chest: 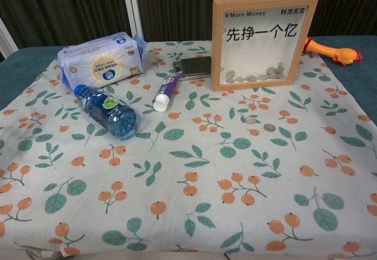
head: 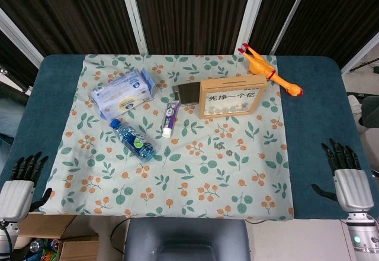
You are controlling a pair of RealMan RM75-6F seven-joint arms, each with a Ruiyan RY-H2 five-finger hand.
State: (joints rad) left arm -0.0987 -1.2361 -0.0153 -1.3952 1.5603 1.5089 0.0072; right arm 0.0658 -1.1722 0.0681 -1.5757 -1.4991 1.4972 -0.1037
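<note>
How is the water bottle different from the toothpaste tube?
The water bottle is blue, see-through and fat; the toothpaste tube is purple, solid and thin. The bottle is also longer. Its cap is blue; the tube's is white. Both lie flat on the flowery cloth.

chest view: both hands out of frame, rubber chicken (chest: 331,52) half hidden behind money box (chest: 263,40); head view: coins (head: 221,145) on cloth too small to tell, right arm cut off at bottom edge

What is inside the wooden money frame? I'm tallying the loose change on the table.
The wooden frame holds a low heap of coins along its bottom, seen through the glass. How many cannot be told, since they overlap. Two more coins lie outside on the cloth.
</note>
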